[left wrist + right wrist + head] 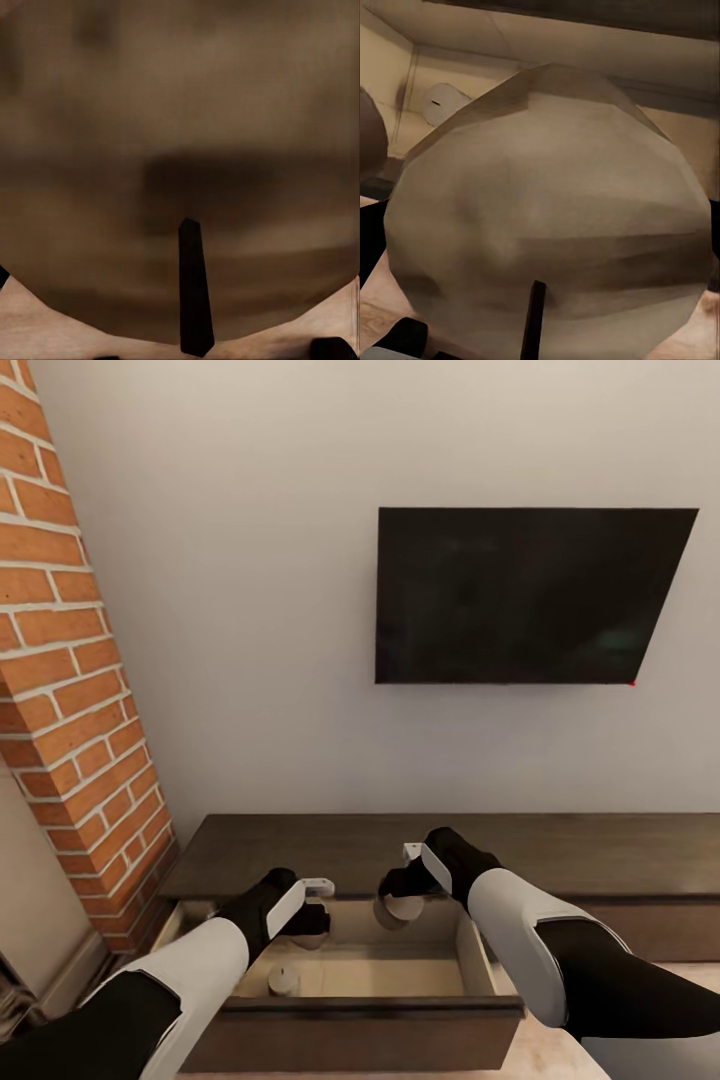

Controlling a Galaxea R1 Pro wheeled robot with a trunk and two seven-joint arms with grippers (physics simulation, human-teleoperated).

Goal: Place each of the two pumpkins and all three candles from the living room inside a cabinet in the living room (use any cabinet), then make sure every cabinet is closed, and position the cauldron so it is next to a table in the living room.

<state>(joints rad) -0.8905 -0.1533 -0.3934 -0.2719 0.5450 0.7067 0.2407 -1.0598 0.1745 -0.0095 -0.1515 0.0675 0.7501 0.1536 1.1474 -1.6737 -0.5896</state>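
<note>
Both grippers, left (312,920) and right (400,890), each squeeze a candle (547,202) over the open cabinet (400,850) drawer, where another candle (284,980) lies.

A living room at home: wall-mounted television (530,595), brick column (70,660), low wooden cabinet (600,860).

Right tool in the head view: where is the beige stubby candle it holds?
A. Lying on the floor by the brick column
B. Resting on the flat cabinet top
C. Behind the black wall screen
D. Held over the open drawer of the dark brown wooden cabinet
D: the right tool grips a beige stubby candle above the open drawer of the dark brown wooden cabinet.
</note>
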